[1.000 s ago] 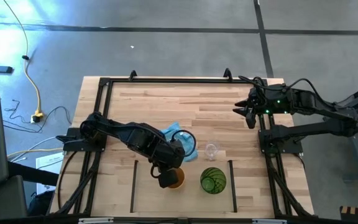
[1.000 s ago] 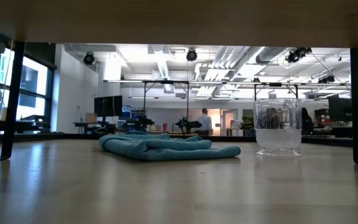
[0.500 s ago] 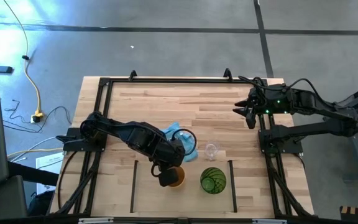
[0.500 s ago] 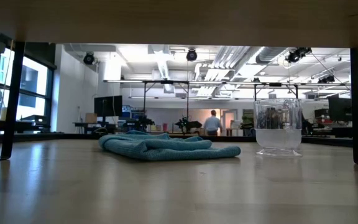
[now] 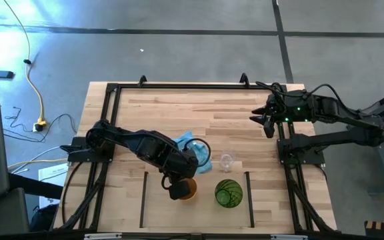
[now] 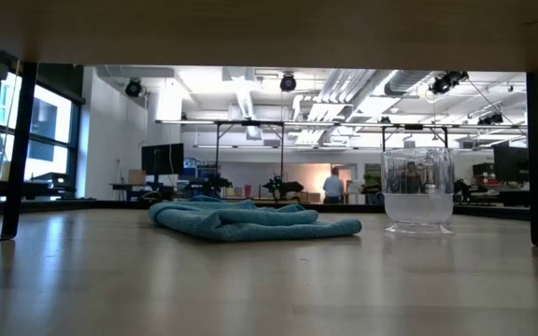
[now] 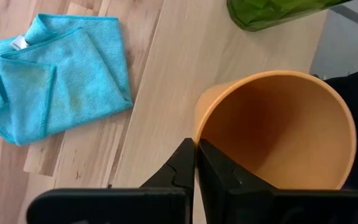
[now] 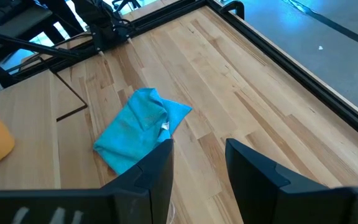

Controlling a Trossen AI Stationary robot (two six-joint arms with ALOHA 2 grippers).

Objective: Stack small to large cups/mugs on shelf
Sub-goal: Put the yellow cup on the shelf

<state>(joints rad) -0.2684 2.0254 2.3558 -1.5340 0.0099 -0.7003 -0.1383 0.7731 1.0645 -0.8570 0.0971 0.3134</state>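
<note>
Left gripper (image 7: 195, 163) was clamped shut on the near rim of the orange cup (image 7: 278, 134), one finger inside the wall, one outside. That's a thin one-sided pinch, so the cup could pivot or slip out on any quick swing. The cup looked tilted in the wrist view, mouth toward the camera; I couldn't tell whether its base was still on the wood.

Green tumbler (image 5: 229, 193) stood just beyond the held cup, upright, mouth up. Clip its rim during a lift-over and it could tip or skid out of the lined shelf area (image 5: 155, 200). A tilted entry could also jam cup on tumbler instead of nesting.

Small clear glass (image 5: 227, 161) stood behind the tumbler, toward the table's far edge, apart from tumbler and gripper, near the blue cloth (image 7: 48, 78).

The orange cup was plain opaque plastic, tapered, empty, thin-walled.

Right gripper (image 5: 264, 123) waited open at the table's far right edge, holding nothing.
</note>
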